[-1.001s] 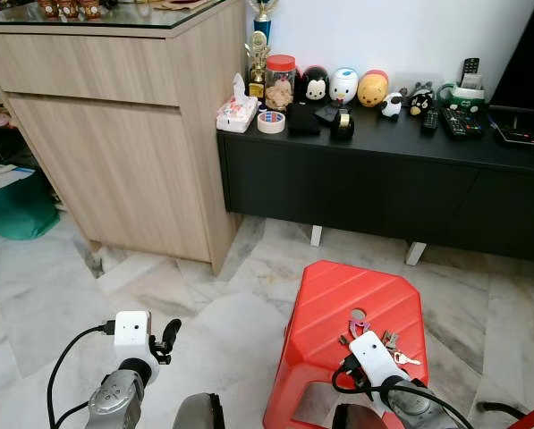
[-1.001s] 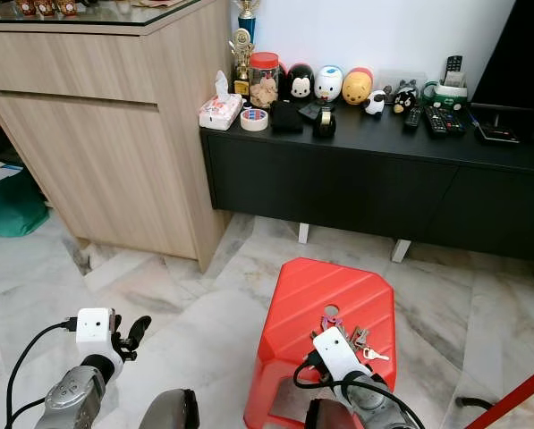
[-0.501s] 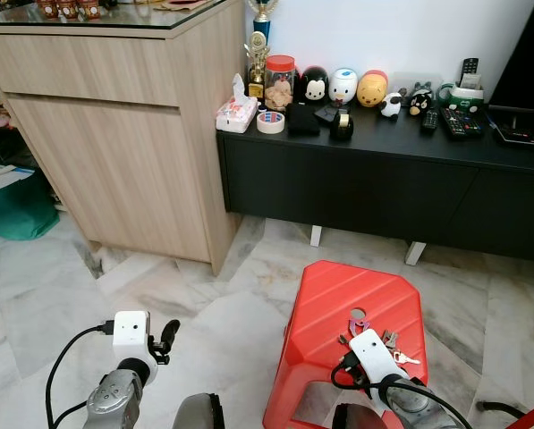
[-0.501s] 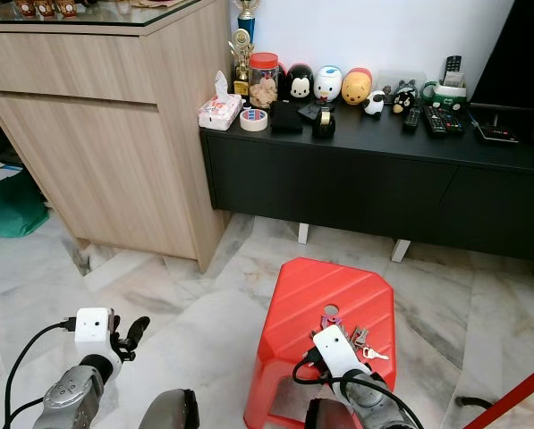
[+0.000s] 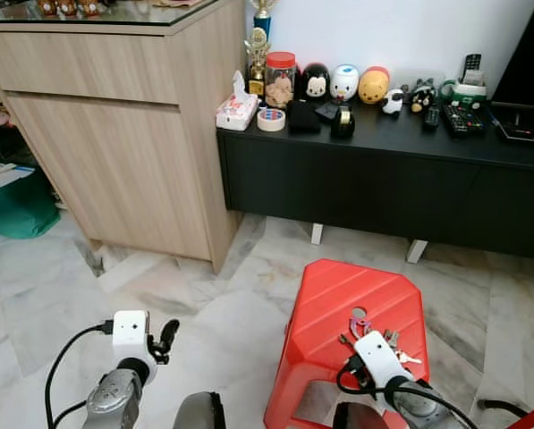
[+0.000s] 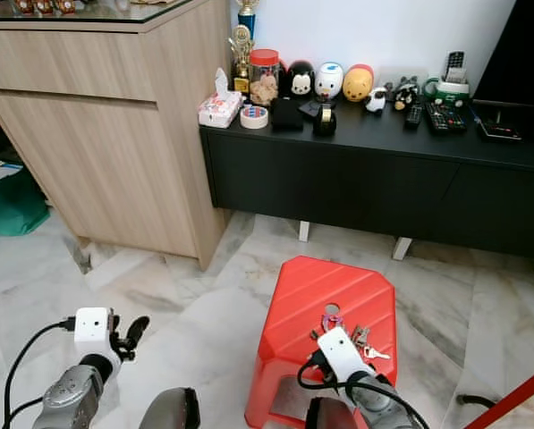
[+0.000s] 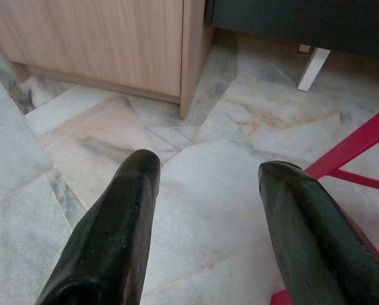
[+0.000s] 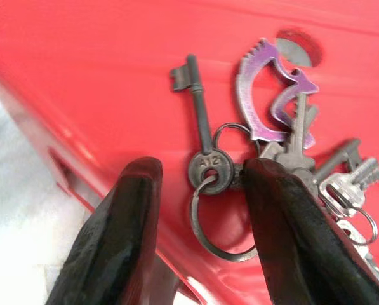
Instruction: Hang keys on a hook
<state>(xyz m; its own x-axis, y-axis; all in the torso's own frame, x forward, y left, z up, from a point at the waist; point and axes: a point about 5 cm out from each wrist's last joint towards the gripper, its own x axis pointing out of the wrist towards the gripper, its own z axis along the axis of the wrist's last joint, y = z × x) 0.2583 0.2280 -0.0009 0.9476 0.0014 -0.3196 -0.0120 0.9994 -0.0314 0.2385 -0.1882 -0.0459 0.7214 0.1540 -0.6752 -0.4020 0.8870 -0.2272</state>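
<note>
Right claw [image 8: 199, 210], fingers parted and gripping nothing, is holding still over the bunch of metal keys [image 8: 265, 159] lying on the red plastic stool [image 5: 356, 304]; grasp imminent, left claw [image 7: 208, 210] idle, open.

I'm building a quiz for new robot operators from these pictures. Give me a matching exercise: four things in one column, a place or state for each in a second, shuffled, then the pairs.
Things:
1. keys
2. left gripper
3. tape roll
4. right gripper

Places or states:
A. on the black cabinet, beside the tissue pack
B. open over the marble floor
C. lying on the red stool
D. open, fingers either side of a key ring

Pairs: 1-C, 2-B, 3-A, 4-D
</note>
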